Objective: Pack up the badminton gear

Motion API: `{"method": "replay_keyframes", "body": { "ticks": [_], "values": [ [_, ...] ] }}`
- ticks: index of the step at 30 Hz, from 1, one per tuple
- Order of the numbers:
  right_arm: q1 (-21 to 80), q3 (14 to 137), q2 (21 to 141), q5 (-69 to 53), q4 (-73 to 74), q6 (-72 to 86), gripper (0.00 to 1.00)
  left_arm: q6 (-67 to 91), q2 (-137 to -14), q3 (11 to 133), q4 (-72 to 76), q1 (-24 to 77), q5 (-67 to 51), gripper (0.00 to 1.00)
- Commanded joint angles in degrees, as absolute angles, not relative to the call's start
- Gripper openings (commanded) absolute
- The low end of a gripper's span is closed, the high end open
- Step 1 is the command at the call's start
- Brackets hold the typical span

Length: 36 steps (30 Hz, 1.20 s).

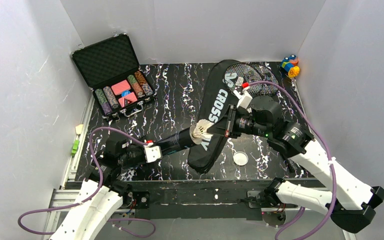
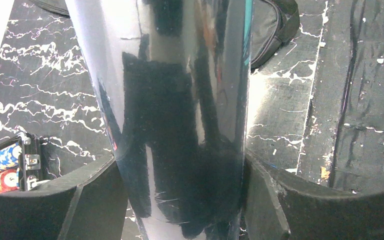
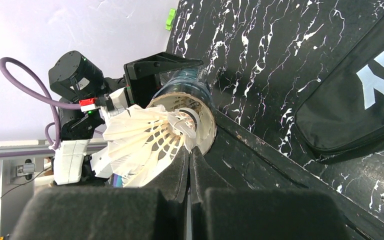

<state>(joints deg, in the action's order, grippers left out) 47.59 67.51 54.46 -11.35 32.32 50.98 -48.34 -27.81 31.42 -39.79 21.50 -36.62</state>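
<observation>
My left gripper [image 2: 182, 170] is shut on the long dark glossy tube [image 2: 180, 100] and holds it slanted above the table [image 1: 177, 139]. My right gripper [image 3: 189, 150] is shut on a white feather shuttlecock [image 3: 145, 137], pinching it by its feather skirt, right at the tube's open mouth [image 3: 190, 92]. In the top view the shuttlecock [image 1: 200, 131] sits between the tube end and my right gripper [image 1: 211, 129]. The black CROSSWAY bag [image 1: 220, 107] lies behind, with dark strung rackets [image 1: 255, 77] at its far end. A round white lid [image 1: 240, 158] lies on the table.
An open black case of poker chips [image 1: 115, 80] stands at the back left. Small colourful toy blocks [image 1: 290, 66] sit in the back right corner. Grey walls close in the table on three sides. The lid lies near the front edge.
</observation>
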Motion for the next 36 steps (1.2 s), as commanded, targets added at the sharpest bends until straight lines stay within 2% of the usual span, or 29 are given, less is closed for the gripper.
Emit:
{"method": "replay_keyframes", "body": {
  "ticks": [1,7,8,10,12,13,15,20,36],
  "values": [
    [48.58,65.75,55.20,-12.10,26.27,52.00,0.01,-47.87,-27.52,33.37,-37.18,21.62,-37.44,0.20],
    [49.26,62.46,56.46,-11.74,24.39,52.26,0.01,-47.85,-27.39,33.44,-37.00,21.62,-37.62,0.20],
    [49.38,62.21,56.72,-11.71,24.49,52.11,0.06,-47.83,-27.29,33.47,-37.02,21.62,-37.70,0.20],
    [49.71,62.22,57.18,-11.61,24.87,51.55,0.23,-47.84,-27.31,33.40,-36.92,21.62,-37.79,0.20],
    [50.04,62.38,57.39,-11.11,25.56,50.99,0.49,-47.83,-27.20,33.40,-36.84,21.62,-37.80,0.20],
    [50.21,62.36,57.39,-10.73,25.96,50.80,0.56,-47.86,-27.24,33.40,-36.75,21.62,-37.79,0.20],
    [50.51,62.49,57.52,-10.51,26.50,50.36,0.63,-47.84,-27.14,33.39,-36.65,21.62,-37.79,0.20],
    [51.29,63.07,57.57,-9.27,28.84,48.94,0.67,-47.65,-27.25,33.56,-36.72,21.62,-37.79,0.20],
    [51.52,67.47,59.17,-4.34,31.64,45.04,0.65,-47.36,-27.96,34.62,-37.05,21.62,-37.79,0.20]
  ]
}}
